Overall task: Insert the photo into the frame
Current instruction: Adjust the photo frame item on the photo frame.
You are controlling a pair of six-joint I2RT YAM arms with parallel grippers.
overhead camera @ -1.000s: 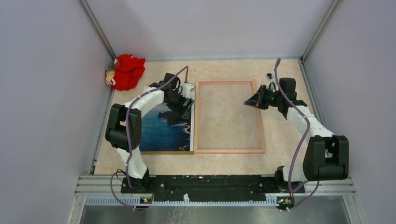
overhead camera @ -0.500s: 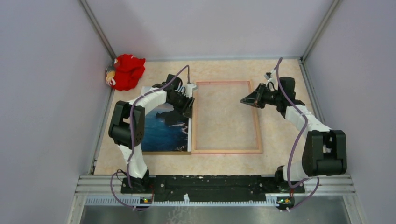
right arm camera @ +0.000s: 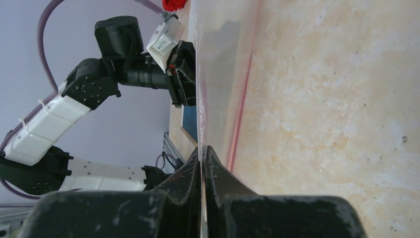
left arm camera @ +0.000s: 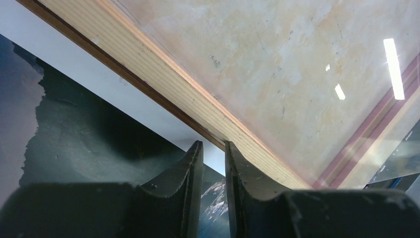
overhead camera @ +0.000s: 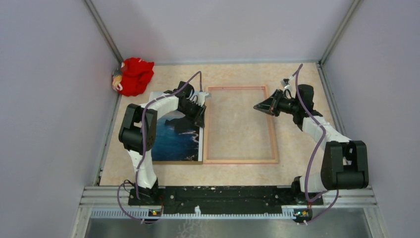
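The frame (overhead camera: 240, 161) lies flat mid-table, its pale wood rim (left arm camera: 163, 74) running diagonally through the left wrist view. The photo (overhead camera: 176, 139), a blue landscape with a white margin, lies face up against the frame's left side. My left gripper (overhead camera: 200, 115) points down at the photo's right edge beside that rim. Its jaws (left arm camera: 213, 148) stand a narrow gap apart, and the photo (left arm camera: 74, 129) shows through the gap with nothing clamped. My right gripper (overhead camera: 257, 106) hovers over the frame's right half. It (right arm camera: 203, 151) is shut on a clear pane (right arm camera: 223, 59), seen edge-on.
A red cloth toy (overhead camera: 133, 75) sits in the far left corner. A brown backing board (overhead camera: 176, 161) shows under the photo's near edge. Walls close in the table on the left, right and far sides. The left arm (right arm camera: 124, 74) shows beyond the clear pane.
The left gripper's jaws have narrowed from wide to a slim gap at the photo's right edge. The frame and photo have slid slightly left. The right gripper has edged left with the pane.
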